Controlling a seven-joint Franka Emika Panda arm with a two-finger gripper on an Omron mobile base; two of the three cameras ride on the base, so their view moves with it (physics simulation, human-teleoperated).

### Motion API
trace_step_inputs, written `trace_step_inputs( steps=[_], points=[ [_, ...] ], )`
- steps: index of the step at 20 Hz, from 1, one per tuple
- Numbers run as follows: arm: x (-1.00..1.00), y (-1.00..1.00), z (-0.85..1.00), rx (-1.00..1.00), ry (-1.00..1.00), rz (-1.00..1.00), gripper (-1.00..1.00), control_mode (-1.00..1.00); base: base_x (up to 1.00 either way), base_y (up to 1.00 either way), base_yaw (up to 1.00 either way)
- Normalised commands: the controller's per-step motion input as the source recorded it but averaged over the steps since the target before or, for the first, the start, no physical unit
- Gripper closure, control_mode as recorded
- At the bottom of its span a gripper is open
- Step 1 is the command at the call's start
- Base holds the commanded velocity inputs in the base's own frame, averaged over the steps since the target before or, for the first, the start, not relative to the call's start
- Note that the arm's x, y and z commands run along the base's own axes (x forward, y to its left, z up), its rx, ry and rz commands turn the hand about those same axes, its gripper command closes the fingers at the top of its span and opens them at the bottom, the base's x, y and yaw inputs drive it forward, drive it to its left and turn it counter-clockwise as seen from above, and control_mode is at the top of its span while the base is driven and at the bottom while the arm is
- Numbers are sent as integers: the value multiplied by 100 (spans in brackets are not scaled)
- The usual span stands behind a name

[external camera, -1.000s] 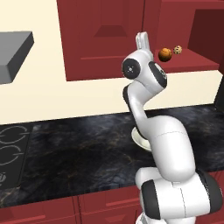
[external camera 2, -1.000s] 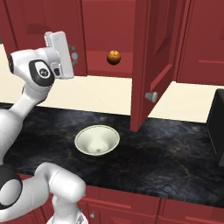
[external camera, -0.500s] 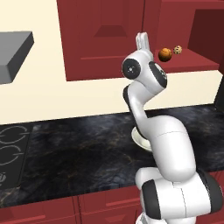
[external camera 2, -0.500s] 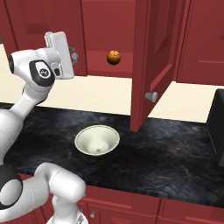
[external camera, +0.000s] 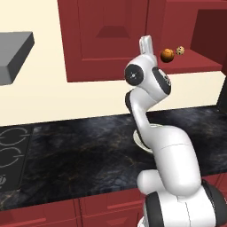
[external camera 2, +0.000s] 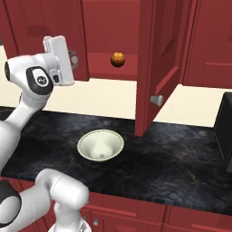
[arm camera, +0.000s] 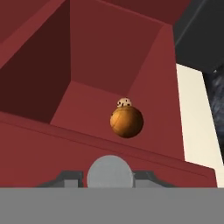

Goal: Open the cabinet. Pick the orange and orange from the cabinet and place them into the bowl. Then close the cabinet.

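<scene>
Tool: The tool (arm camera: 109, 176) is pressed onto the round grey knob (arm camera: 109, 169) of one cabinet door. One dark finger sits on each side of the knob, so it is pinching the knob and not a fruit.
Cabinet: The cabinet (arm camera: 100, 48) is big and dark red. The other door (external camera 2: 158, 68) stands open, off to the side of the tool. The shelf inside can be seen.
Orange: One orange (arm camera: 126, 122) sits on the shelf, past the tool and deeper inside. It is near the tool but not touching it. The second orange is the small speckled ball behind it.
Speckled ball: A small tan ball with dark dots (arm camera: 124, 103) sits just behind the orange, farther from the tool. It is also for the bowl.
Bowl: The pale bowl (external camera 2: 100, 132) stands on the dark desk (external camera 2: 181, 163), well below the tool. Nothing is in it.
How the orange will handle: It looks small, light and firm. It is round and smooth, so it will likely roll or slip away if it is bumped.
Where to hold it: The tool should pinch it across its widest part, one finger on each side, and squeeze gently.
Writing: No words, labels or brand names can be read anywhere.
</scene>
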Motion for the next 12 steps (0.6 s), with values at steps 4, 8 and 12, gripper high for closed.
trace_step_inputs(
  steps=[4,8,12],
  points=[
    [-35,40,0,0,0,0,100,-100,0,0,0],
    [-53,56,0,0,0,0,100,-100,0,0,0],
    [-61,59,0,0,0,0,100,-100,0,0,0]
  ],
)
